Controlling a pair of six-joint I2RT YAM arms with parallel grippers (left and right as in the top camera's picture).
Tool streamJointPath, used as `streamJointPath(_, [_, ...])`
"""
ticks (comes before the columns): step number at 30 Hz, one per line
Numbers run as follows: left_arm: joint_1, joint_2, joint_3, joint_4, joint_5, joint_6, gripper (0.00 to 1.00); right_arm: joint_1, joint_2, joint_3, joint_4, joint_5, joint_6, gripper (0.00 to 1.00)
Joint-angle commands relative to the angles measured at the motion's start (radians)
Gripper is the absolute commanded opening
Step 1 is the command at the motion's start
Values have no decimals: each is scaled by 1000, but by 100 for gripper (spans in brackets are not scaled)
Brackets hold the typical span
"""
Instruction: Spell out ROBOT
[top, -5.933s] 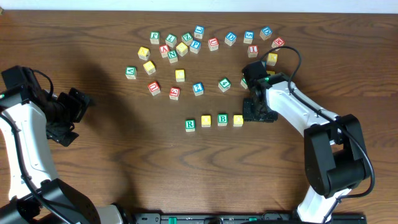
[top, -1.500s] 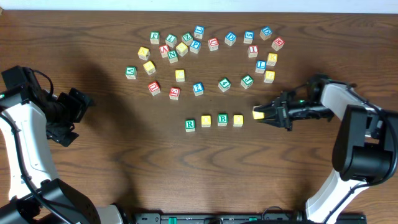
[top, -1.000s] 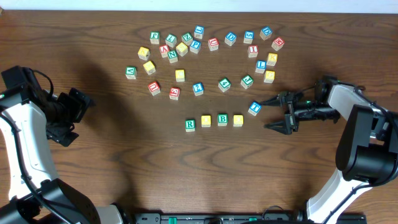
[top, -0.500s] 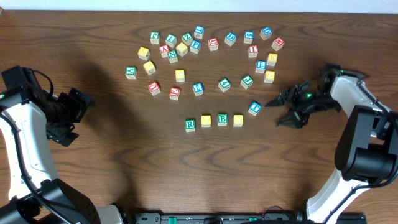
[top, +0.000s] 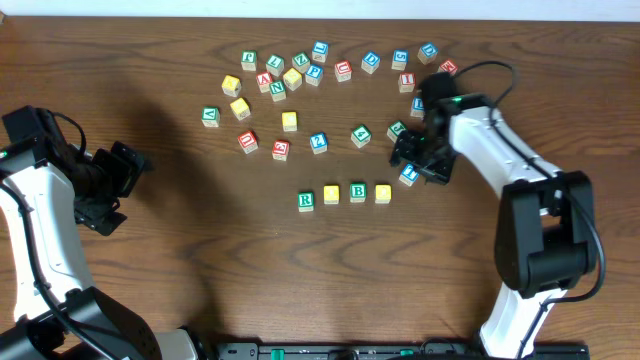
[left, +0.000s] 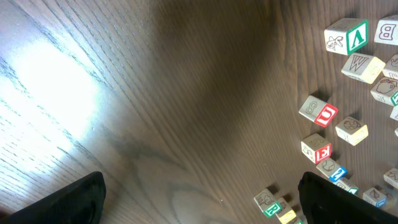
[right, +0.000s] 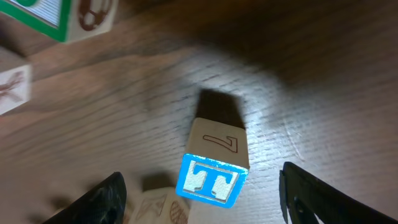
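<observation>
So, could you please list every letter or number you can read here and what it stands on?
"R", green: leftmost row cube.
"B", green: third row cube.
"T", blue: cube past the row's end.
"7", outlined: that cube's adjoining face.
Letters on the scattered cubes: "V", green, and "B", outlined, are clear; many others too small or blurred to trust.

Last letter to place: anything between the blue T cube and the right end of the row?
Nothing visible. The T cube sits just up-right of the end yellow cube, with bare table beside that cube.
</observation>
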Motion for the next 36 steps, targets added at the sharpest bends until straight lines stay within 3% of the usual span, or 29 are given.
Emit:
streamJointPath(1, [1,-3,-10,-3,-8,18,98,46,-3,5,-5,228,119,73])
streamJointPath(10, [1,-3,-10,-3,-8,18,97,66,8,1,2,225,143,55])
streamJointPath(23, [1,-3,-10,-3,-8,18,98,71,27,-8,12,163,145,55])
streamJointPath(36, [1,-3,-10,-4,-8,18,98,69,27,-64,87,152,137,38])
